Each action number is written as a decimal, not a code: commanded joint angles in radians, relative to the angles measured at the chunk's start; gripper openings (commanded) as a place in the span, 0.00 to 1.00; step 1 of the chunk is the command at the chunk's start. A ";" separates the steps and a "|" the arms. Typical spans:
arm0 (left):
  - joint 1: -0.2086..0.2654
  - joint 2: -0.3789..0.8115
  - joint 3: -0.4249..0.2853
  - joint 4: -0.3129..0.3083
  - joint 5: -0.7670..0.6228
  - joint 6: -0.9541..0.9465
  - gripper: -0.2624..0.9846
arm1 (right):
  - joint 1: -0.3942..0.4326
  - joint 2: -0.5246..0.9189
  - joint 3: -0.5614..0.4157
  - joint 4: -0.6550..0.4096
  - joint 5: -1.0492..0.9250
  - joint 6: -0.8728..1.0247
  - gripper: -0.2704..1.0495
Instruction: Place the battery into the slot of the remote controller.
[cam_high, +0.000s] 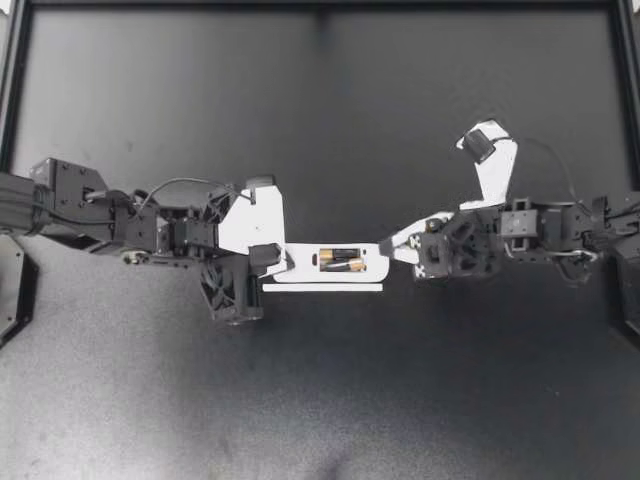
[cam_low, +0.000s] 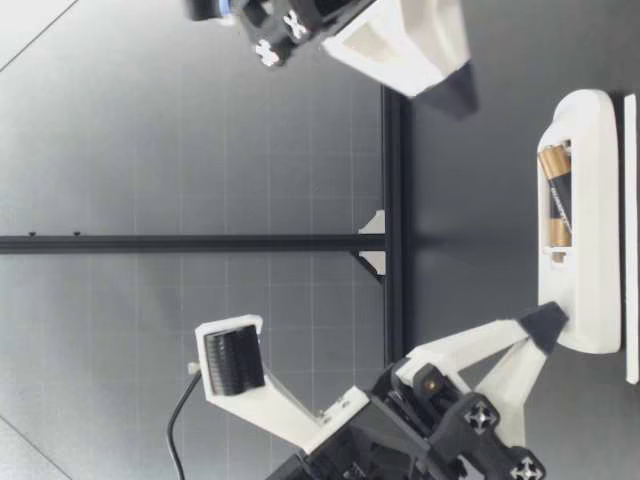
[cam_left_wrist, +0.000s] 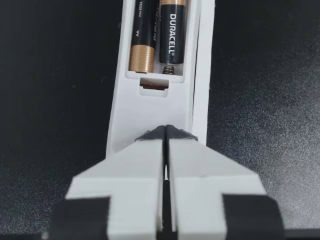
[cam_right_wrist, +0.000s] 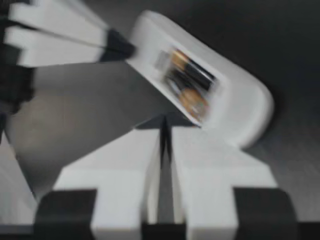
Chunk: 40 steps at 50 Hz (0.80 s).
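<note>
The white remote (cam_high: 372, 266) lies flat mid-table with its slot open, and two black-and-gold batteries (cam_high: 340, 262) sit side by side in it. My left gripper (cam_high: 272, 260) is shut, its tips resting on the remote's left end (cam_left_wrist: 155, 110); nothing shows between the fingers (cam_left_wrist: 135, 165). My right gripper (cam_high: 388, 243) is still closing and empty, just off the remote's right end. In the low view it (cam_low: 452, 88) hangs above the table, apart from the remote (cam_low: 590, 200). The right wrist view shows the batteries (cam_right_wrist: 190, 82) ahead of its closing tips (cam_right_wrist: 165, 122).
A thin white strip (cam_high: 322, 287) lies on the mat alongside the remote's near edge, also visible in the low view as the strip (cam_low: 630, 240). A black frame rail (cam_high: 320, 5) borders the table's far side.
</note>
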 joint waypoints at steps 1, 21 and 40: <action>0.003 -0.011 -0.006 -0.006 -0.002 -0.002 0.06 | -0.003 -0.017 -0.029 0.000 0.084 0.026 0.18; 0.003 0.011 -0.006 -0.021 -0.002 -0.002 0.06 | -0.005 0.075 -0.124 0.000 0.140 0.028 0.12; 0.003 0.012 -0.005 -0.021 0.000 0.000 0.06 | -0.006 0.117 -0.141 -0.002 0.101 0.026 0.12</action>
